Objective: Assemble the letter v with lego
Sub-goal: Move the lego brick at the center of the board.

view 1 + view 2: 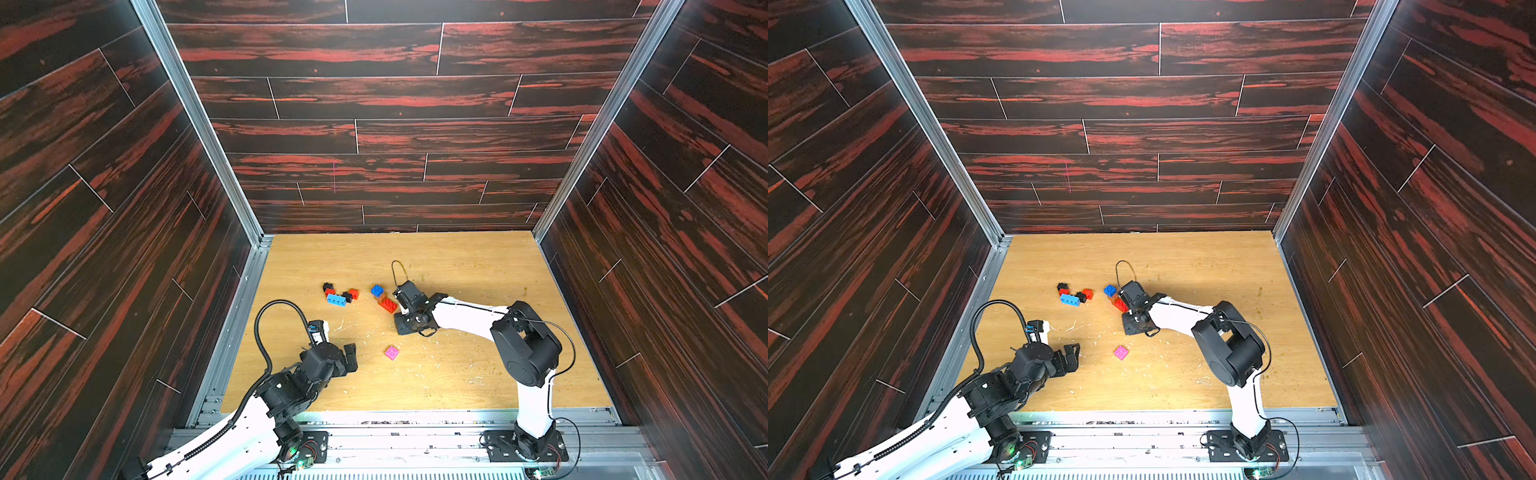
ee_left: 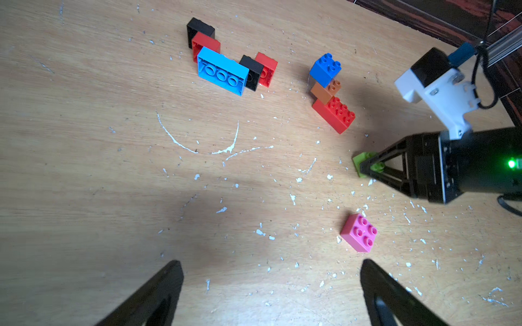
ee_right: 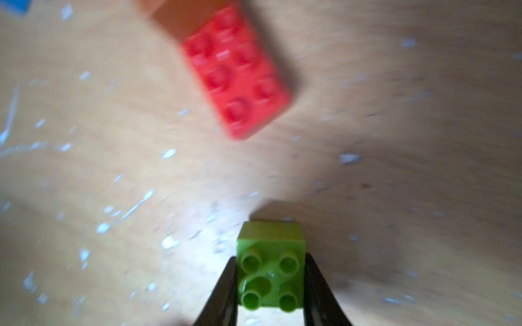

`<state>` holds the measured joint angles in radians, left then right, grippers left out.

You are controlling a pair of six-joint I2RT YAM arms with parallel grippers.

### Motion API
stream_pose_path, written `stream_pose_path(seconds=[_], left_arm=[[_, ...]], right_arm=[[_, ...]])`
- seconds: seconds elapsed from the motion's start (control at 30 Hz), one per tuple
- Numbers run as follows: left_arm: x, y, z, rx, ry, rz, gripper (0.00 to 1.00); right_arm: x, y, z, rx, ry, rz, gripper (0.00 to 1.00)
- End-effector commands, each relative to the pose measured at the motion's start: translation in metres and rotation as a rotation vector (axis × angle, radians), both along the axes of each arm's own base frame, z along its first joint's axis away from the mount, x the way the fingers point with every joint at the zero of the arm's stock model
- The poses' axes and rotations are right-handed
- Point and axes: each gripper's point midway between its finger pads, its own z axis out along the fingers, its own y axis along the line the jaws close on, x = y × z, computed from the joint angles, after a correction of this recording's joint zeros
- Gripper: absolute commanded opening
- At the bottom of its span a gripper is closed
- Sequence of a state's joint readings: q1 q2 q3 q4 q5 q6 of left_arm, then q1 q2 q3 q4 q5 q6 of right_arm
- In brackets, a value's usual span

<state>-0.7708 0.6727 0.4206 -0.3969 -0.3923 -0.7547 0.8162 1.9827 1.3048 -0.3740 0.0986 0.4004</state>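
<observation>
My right gripper is shut on a small green lego brick, studs facing the camera, just above the wooden floor. In the left wrist view that green brick shows between the right gripper's fingers. A long red brick lies close beyond it, joined in a row with an orange brick and a blue brick. Further left, a light-blue long brick sits among black and red small bricks. A pink brick lies alone. My left gripper is open and holds nothing, near the pink brick.
Dark red-streaked wall panels close in the floor on three sides, with metal rails along the edges. White scratches and flecks mark the wood. Both arm bases stand at the near edge.
</observation>
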Motion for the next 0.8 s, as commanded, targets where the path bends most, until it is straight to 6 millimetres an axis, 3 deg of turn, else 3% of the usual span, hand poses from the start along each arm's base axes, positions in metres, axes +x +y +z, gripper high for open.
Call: stream_pose_path(seconds=[0.0,0.13,0.27,0.37,0.47,0.57,0.77], left_arm=[[-0.001,0.006,0.004,0.008,-0.006,0.031,1.00],[-0.001,0.009,0.004,0.006,-0.004,0.044,1.00],[-0.002,0.010,0.004,-0.002,-0.004,0.054,1.00],[-0.003,0.012,0.003,-0.001,-0.001,0.057,1.00],[-0.005,0.015,0.004,0.002,-0.003,0.065,1.00],[-0.006,0.018,0.004,-0.002,-0.007,0.075,1.00],[-0.005,0.010,0.006,-0.023,-0.029,0.028,1.00]], right_arm=[[-0.018,0.026,-0.002,0.045,0.035,0.159,0.17],[-0.030,0.044,-0.002,0.018,0.017,0.256,0.18],[-0.026,0.050,-0.008,-0.020,0.000,0.284,0.23],[-0.020,0.050,-0.007,-0.034,-0.023,0.278,0.40],[-0.018,0.050,0.001,-0.024,-0.058,0.279,0.64],[-0.015,0.047,0.013,-0.033,-0.108,0.277,0.97],[-0.032,0.040,0.040,0.012,-0.141,0.342,0.97]])
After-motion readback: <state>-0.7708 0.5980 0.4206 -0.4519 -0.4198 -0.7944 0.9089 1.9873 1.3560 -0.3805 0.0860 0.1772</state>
